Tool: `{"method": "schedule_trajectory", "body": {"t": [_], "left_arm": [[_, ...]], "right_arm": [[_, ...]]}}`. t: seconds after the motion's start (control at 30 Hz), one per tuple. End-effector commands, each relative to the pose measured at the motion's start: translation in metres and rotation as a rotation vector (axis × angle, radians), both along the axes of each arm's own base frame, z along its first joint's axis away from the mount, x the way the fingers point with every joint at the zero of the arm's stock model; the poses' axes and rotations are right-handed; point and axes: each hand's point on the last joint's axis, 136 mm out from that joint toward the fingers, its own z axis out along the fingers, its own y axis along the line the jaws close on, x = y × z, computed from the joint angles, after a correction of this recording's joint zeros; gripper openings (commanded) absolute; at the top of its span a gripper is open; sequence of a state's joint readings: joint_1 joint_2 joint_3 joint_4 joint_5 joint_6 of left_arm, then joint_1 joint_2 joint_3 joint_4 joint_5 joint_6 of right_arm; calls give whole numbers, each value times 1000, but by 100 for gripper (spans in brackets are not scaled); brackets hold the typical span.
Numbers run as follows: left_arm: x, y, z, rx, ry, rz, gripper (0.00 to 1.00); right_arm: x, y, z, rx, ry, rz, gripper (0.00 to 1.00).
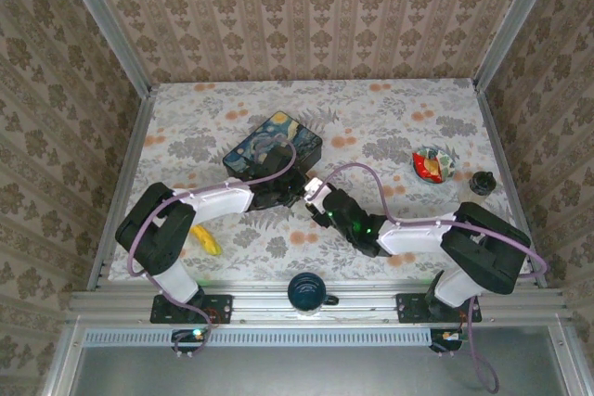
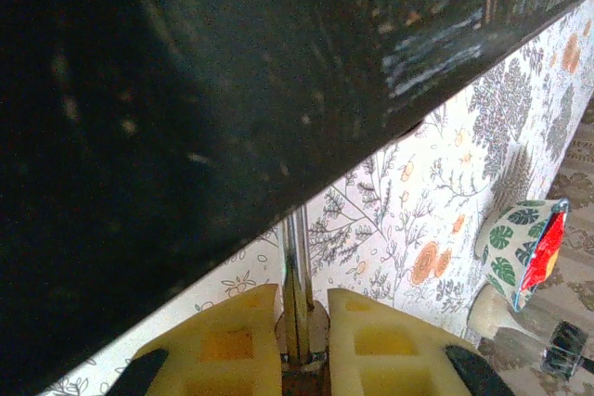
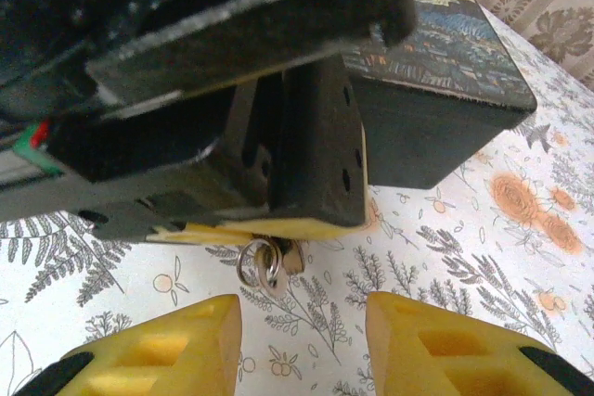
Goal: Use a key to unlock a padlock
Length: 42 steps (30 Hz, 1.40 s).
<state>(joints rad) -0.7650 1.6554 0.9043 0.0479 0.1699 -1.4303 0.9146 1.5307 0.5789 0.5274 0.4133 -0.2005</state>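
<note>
My left gripper (image 2: 304, 299) is shut on the padlock (image 2: 297, 314). The lock's thin silvery shackle (image 2: 295, 257) pokes forward between the yellow pads towards the side of the blue painted tin box (image 2: 186, 90). In the right wrist view, the key (image 3: 293, 257) and its silvery ring (image 3: 258, 264) hang below the left gripper's pads (image 3: 278, 227), just above the tablecloth. My right gripper (image 3: 302, 322) stands open a short way in front of the key, touching nothing. From above, the left gripper (image 1: 283, 194) and the right gripper (image 1: 314, 196) meet beside the tin box (image 1: 272, 146).
A yellow banana (image 1: 206, 240) lies by the left arm. A dark mug (image 1: 306, 291) stands on the front rail. A leaf-patterned bowl with a red packet (image 1: 432, 164) and a small clear jar with a black top (image 1: 482, 183) sit at the right.
</note>
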Motion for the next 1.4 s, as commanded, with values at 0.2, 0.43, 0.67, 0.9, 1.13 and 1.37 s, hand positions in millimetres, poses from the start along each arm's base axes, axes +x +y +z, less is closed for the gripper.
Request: {"method": "schedule_trajectory", "body": {"t": [0.2,0.43,0.67,0.9,1.13,1.37], "left_arm": [[-2,-19,15,-74,20,-52,0],[-6,-17,16,-65,25,-67,0],[-7,-21,14,-76,37,-77,0],[-10,-24,14,-87,42,-96,0],[-10,-25,13,-104,39,-92,0],[-10,-30,13,-122,34,-95,0]], "right_arm": [[14,7,-5,-63,-31,-7,41],[24,-2,-3,-36,-28,-43,33],[29,3,2,-6,-26,-29,30],[31,9,6,49,10,-7,2],[35,4,12,269,268,13,0],[42,0,-7,522,572,-34,0]]}}
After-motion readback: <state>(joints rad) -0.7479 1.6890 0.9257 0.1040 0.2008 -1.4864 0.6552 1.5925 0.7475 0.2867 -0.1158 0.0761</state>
